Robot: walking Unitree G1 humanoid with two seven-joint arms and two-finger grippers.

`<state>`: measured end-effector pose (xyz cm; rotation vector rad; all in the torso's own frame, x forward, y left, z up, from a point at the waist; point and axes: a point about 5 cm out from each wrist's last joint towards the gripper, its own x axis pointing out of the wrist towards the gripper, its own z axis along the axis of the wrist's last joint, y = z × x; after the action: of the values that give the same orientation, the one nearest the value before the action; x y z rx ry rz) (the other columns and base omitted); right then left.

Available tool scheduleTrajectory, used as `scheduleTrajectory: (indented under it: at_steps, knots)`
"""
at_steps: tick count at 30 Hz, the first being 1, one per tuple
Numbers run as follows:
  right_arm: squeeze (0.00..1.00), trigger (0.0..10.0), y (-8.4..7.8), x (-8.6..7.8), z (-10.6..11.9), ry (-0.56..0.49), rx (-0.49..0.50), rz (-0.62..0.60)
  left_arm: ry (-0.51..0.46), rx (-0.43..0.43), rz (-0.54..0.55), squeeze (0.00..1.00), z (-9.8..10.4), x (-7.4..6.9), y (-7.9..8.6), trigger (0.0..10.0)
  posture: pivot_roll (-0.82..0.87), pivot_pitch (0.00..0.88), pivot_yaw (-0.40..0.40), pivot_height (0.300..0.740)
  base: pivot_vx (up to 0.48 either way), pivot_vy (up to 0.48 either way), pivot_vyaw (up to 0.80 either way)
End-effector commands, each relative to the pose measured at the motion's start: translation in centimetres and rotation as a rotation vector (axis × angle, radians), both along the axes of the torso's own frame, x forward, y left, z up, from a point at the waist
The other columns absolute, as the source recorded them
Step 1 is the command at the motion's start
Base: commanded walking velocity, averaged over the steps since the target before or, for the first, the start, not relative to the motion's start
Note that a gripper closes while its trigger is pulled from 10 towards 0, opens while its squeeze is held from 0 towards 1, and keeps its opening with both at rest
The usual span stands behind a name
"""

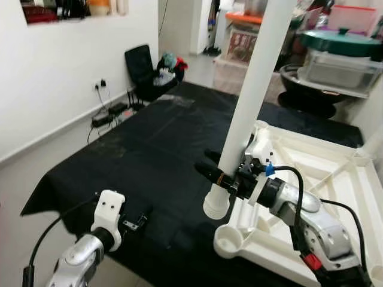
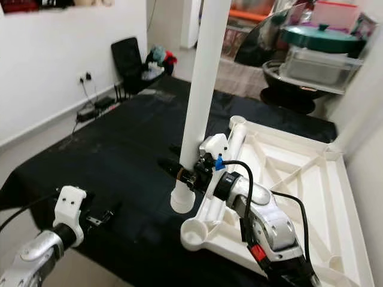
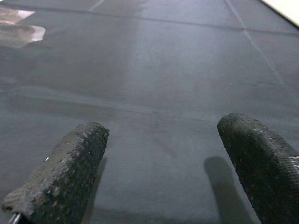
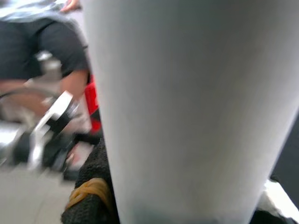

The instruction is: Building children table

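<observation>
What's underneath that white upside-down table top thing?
The white table top lies upside down on a black cloth spread over a table. What lies beneath the cloth is covered. The right gripper holds a white leg beside its corner socket.

Table leg [image 1: 254, 89] top cut off by frame; bkgd person [image 4: 42, 42] blurred.

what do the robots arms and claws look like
Both arms are silver metal with black joints and black cables looping alongside. The right claw has long black textured fingers, a white bracket, a blue clip and a red tag further back. The left claw has black pebbled fingers and a white bracket.
</observation>
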<state>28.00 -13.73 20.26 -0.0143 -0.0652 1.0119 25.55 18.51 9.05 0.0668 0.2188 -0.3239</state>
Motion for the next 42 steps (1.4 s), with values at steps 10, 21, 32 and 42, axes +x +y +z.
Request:
scheduleTrajectory:
  at_steps: [10,21,32,42]
  knots:
    - [0.00,10.0,-3.0,-0.3,-0.5,0.056,-0.047,0.050,-0.026,-0.006,-0.215,0.00,0.9,-0.6,-1.6,10.0,0.10,0.000,-0.116,0.740,0.000,0.000,0.00]
    - [0.00,10.0,-0.9,0.8,-2.4,0.091,0.065,0.032,-0.025,-0.004,-0.259,0.00,1.1,-0.9,-1.8,10.0,0.12,0.000,-0.111,0.740,0.000,0.000,0.00]
    - [0.00,10.0,-0.7,0.5,-4.5,0.130,0.045,0.034,-0.028,-0.002,-0.260,0.00,1.3,-0.9,-1.6,10.0,0.12,0.000,-0.112,0.740,0.000,0.000,0.00]
    - [0.00,10.0,-2.6,0.2,-4.9,0.123,0.032,-0.036,-0.020,-0.062,-0.217,0.00,1.7,-2.8,-0.8,10.0,0.10,0.000,-0.093,0.740,0.000,0.000,0.00]
